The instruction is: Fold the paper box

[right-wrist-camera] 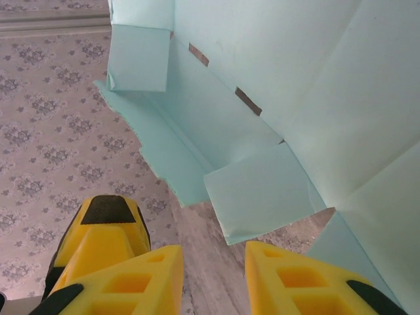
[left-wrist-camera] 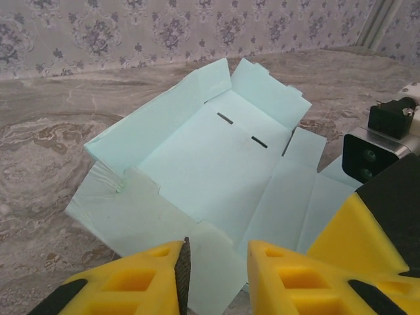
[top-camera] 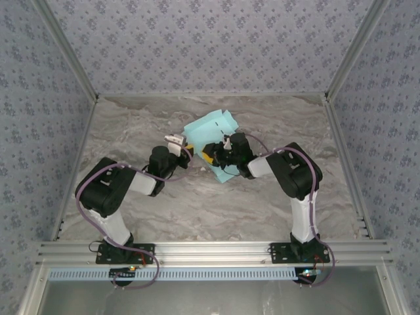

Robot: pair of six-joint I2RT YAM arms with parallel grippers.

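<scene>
The paper box (top-camera: 211,130) is a pale aqua card cut-out lying partly folded in the middle of the table, with some walls raised and two slots in its base (left-wrist-camera: 210,164). My left gripper (top-camera: 191,152) is at its near left edge. It stands partly open, and one loose flap (left-wrist-camera: 216,269) lies in the narrow gap between its yellow fingers (left-wrist-camera: 218,272). My right gripper (top-camera: 211,158) reaches across the box to its near left edge, partly open over bare table (right-wrist-camera: 213,275). A small flap (right-wrist-camera: 262,193) lies just beyond its fingertips. The box's panels rise ahead of it (right-wrist-camera: 295,79).
The marble table (top-camera: 131,197) is enclosed by wallpapered walls on three sides (top-camera: 197,39). The two grippers are close together: the right one's yellow finger (left-wrist-camera: 367,236) shows in the left wrist view, and the left one's finger (right-wrist-camera: 105,230) in the right wrist view.
</scene>
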